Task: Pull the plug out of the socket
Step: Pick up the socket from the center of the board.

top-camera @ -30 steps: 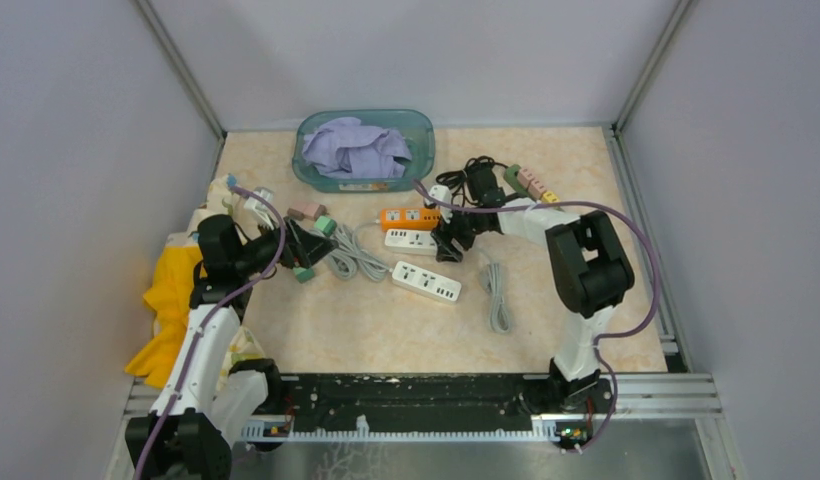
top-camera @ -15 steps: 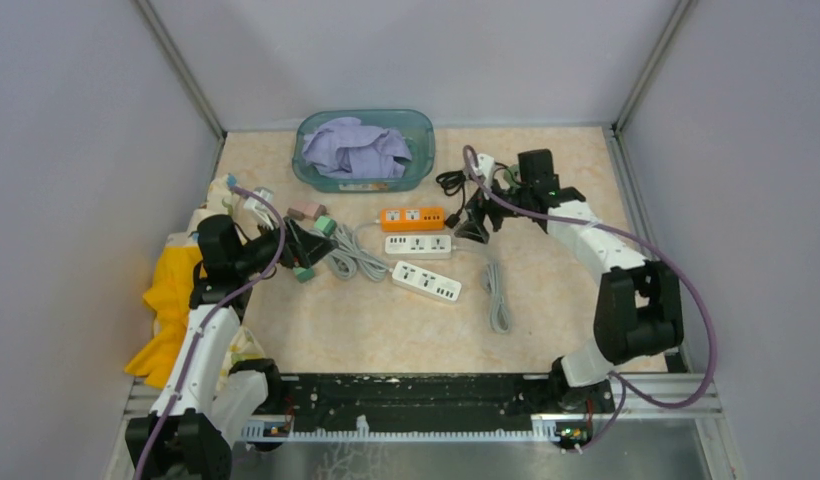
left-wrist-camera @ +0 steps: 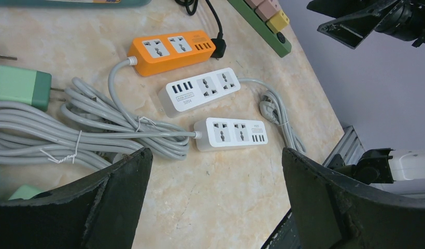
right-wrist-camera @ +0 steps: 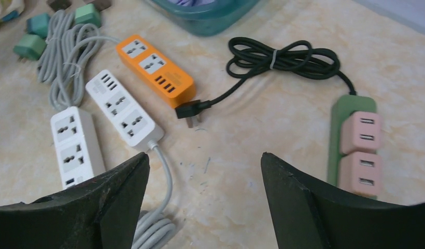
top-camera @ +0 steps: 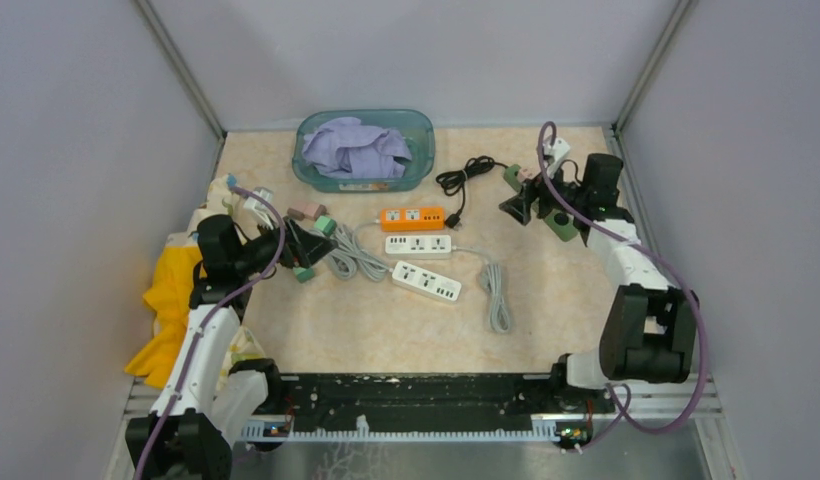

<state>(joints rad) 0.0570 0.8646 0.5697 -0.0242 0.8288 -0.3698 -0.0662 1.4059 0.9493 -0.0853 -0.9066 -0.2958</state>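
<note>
my right end effector (right-wrist-camera: 204, 163) hangs over the desk (right-wrist-camera: 262, 124), fingers spread wide, gripping nothing. the black plug (right-wrist-camera: 192, 110) lies loose on the desk with its prongs bare, just beside the end of the orange power strip (right-wrist-camera: 154, 64). its cord (right-wrist-camera: 280, 57) loops in a tied bundle and reaches the green strip (right-wrist-camera: 355, 102), which carries pink adapters (right-wrist-camera: 362, 132). a white power strip (right-wrist-camera: 122, 106) and a second white strip (right-wrist-camera: 75, 142) lie alongside the orange one. my left end effector (left-wrist-camera: 214, 155) is wide open and empty, above the grey cables (left-wrist-camera: 70, 129).
</note>
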